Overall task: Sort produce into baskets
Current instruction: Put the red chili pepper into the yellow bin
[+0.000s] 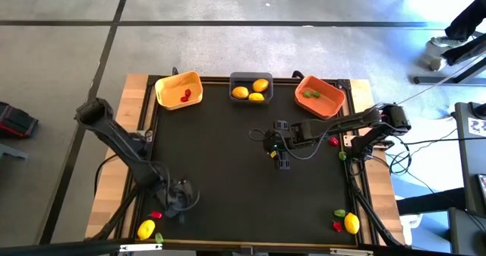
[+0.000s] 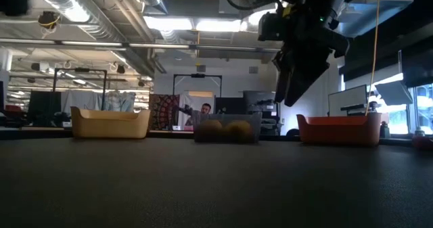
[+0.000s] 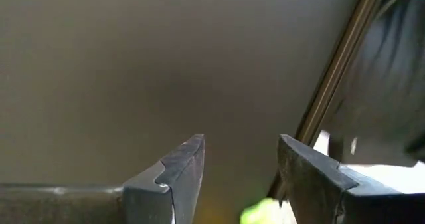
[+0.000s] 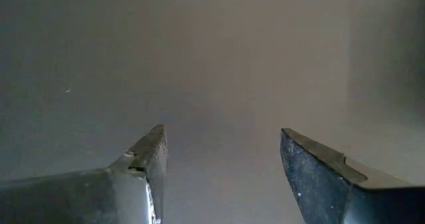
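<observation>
Three baskets stand along the far edge. The yellow-orange one (image 1: 179, 90) holds red pieces, the dark grey one (image 1: 251, 86) holds lemons, and the orange one (image 1: 320, 96) holds green pieces. A lemon (image 1: 146, 229), a red piece (image 1: 156, 215) and a green piece (image 1: 158, 237) lie at the near left corner. My left gripper (image 1: 173, 207) hovers open just beside them, and the green piece (image 3: 262, 213) shows below its fingers. My right gripper (image 1: 273, 143) hangs open and empty over the middle of the mat (image 4: 222, 141).
A lemon (image 1: 351, 223), a green piece (image 1: 339, 213) and a red piece (image 1: 337, 226) lie at the near right corner. A red piece (image 1: 332, 141) and a green piece (image 1: 342, 156) lie by the right edge. The wooden table rim (image 1: 140, 104) frames the black mat.
</observation>
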You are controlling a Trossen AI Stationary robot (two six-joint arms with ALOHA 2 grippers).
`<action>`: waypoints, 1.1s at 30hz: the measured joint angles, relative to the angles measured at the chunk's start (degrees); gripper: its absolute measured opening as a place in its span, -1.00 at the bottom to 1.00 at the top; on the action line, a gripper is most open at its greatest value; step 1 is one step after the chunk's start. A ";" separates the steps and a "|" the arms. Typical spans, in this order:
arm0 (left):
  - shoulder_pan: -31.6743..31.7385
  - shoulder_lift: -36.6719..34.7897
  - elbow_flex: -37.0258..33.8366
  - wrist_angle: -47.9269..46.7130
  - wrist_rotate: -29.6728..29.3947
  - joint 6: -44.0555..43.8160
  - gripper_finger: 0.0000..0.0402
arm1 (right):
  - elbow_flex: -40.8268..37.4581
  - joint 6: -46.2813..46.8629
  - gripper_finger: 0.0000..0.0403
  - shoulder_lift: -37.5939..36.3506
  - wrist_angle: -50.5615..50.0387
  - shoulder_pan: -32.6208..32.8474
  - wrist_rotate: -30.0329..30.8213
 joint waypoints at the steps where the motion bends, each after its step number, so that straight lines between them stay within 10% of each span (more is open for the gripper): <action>1: -0.93 0.78 0.00 -0.03 0.87 -1.20 -0.08 | 0.00 -0.10 0.12 0.00 0.13 0.00 0.00; 33: -11.85 9.80 0.00 -11.31 8.91 -5.83 -0.08 | 0.00 -2.62 0.12 0.00 0.11 0.00 0.55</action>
